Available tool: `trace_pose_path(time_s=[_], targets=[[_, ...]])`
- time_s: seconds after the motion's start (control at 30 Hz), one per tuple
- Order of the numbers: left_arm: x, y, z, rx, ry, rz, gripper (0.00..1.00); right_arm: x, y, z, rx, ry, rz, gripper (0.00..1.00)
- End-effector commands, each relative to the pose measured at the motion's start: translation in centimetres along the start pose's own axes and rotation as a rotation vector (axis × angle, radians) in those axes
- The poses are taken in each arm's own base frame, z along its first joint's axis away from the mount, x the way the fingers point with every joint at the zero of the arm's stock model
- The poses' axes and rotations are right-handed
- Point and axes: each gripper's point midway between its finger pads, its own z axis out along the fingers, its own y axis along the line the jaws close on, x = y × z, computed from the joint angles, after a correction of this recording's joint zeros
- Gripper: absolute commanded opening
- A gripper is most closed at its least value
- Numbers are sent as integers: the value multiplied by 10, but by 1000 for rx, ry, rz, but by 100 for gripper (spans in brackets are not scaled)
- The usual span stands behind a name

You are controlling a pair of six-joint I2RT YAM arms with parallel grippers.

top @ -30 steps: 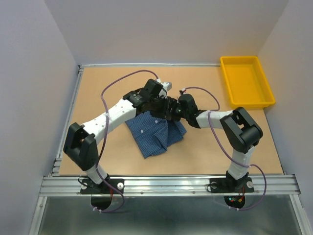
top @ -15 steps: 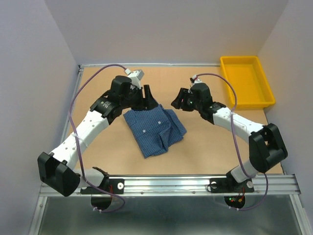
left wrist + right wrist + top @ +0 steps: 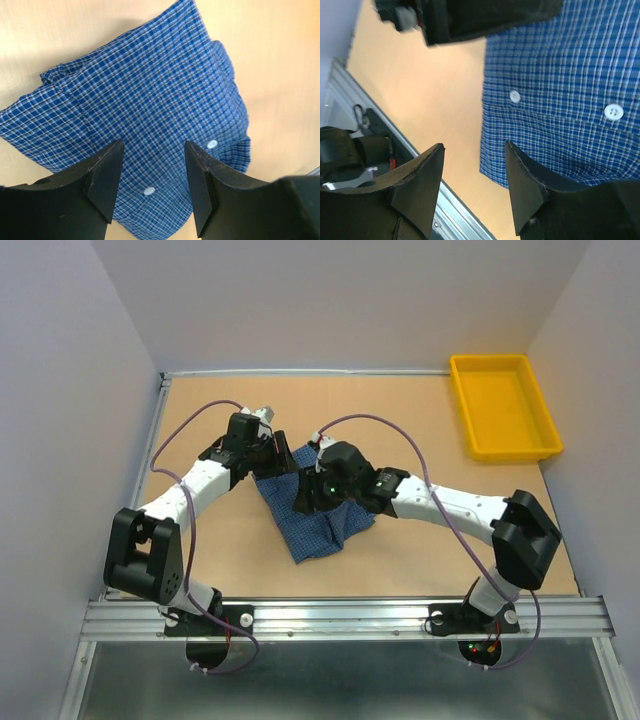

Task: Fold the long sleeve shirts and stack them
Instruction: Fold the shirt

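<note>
The long sleeve shirt (image 3: pixel 325 525), of blue check cloth with white buttons, lies folded in a small bundle on the table's middle. My left gripper (image 3: pixel 282 456) hovers at the bundle's far left corner. In the left wrist view the left gripper (image 3: pixel 152 167) stands open above the shirt (image 3: pixel 150 90), with nothing between its fingers. My right gripper (image 3: pixel 306 498) is over the bundle's left half. In the right wrist view the right gripper (image 3: pixel 472 172) is open, straddling the shirt's (image 3: pixel 560 95) edge and bare table.
A yellow tray (image 3: pixel 505 405) stands at the back right. Purple cables loop over both arms. The metal rail (image 3: pixel 340 615) runs along the near edge. Part of the left arm (image 3: pixel 470 15) shows at the top of the right wrist view.
Both arms swung out and apart from the shirt, then came back over it. The left gripper opened wider. The shirt lies as before.
</note>
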Motion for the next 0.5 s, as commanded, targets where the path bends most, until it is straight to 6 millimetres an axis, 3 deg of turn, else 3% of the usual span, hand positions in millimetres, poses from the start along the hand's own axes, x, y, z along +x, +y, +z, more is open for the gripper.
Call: trace_pose_path(time_s=[0.0,0.13,0.17,0.23,0.27,0.3,0.47], targets=[[-14,1,8,25,-59,-4,63,-4,-22,9,111,-23,56,57],[-13,5,17,17,-45,-14,63,14,-62,5,242,-20,45,56],[-13,7,19,12,-43,-17,63,23,-80,2,284,-5,60,56],[-13,9,23,4,-42,-20,63,22,-98,-8,329,-24,79,55],[-13,10,25,1,-39,-20,63,12,-106,-20,343,-62,98,55],[-12,11,28,-1,-33,-24,63,19,-121,-26,380,-59,99,55],[-6,17,43,-5,3,-33,63,15,-170,-58,477,-106,119,54]])
